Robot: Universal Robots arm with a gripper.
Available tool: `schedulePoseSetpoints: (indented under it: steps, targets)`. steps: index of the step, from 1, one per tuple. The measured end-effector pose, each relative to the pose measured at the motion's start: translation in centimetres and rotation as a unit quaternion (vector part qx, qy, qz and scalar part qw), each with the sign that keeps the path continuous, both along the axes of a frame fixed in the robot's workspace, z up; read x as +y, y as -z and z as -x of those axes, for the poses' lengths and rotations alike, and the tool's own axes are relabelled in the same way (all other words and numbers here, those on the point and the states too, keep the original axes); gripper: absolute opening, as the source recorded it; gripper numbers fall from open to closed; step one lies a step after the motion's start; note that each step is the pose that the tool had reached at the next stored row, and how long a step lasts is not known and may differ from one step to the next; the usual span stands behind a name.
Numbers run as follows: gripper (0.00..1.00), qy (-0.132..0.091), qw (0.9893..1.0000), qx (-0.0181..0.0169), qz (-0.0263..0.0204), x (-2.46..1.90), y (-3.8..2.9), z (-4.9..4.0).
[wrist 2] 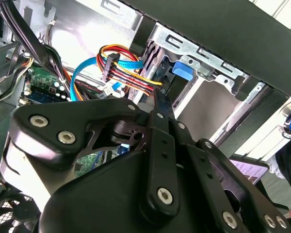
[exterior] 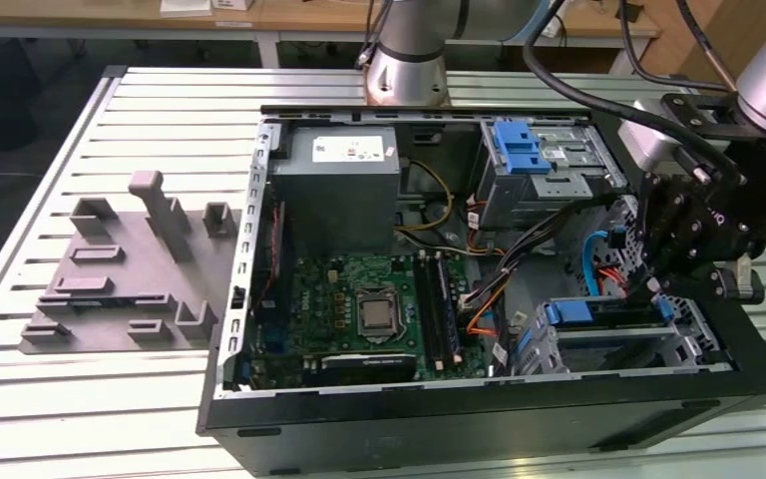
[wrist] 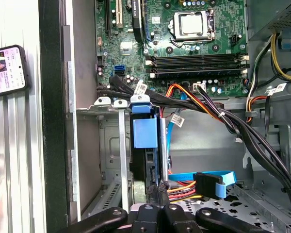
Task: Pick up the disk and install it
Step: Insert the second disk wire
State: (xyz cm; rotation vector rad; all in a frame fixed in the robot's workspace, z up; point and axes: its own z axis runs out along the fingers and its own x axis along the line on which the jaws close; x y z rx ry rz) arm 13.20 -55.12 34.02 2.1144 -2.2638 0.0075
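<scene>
The disk, in its blue caddy, sits edge-up in the lower drive cage at the open computer case's front corner, on the exterior view's right. In the first wrist view the disk is slotted between the cage's metal rails, blue tab facing the motherboard. In the second wrist view the disk's blue tab shows in the silver cage. My gripper hangs just over the cage. Its thin fingers are shut together, and in both wrist views the gripper has its tips at the disk's near end.
Red, yellow and blue cables lie right beside the fingers. The motherboard, grey power supply and an upper bay with a blue latch fill the case. A grey fixture lies on the table; a phone rests outside the case.
</scene>
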Motion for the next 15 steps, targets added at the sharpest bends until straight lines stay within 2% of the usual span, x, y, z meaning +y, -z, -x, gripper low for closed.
schedulePoseSetpoints:
  steps: [9, 12, 15]
  targets:
    - [0.11, 0.000, 1.0000, 0.0000, -0.0001, 0.00, 0.00, 0.04]
    - [0.11, 0.000, 1.0000, 0.0000, -0.0001, 0.00, 0.00, 0.56]
    - [0.11, 0.000, 1.0000, -0.0001, -0.0002, -0.01, 0.01, 0.66]
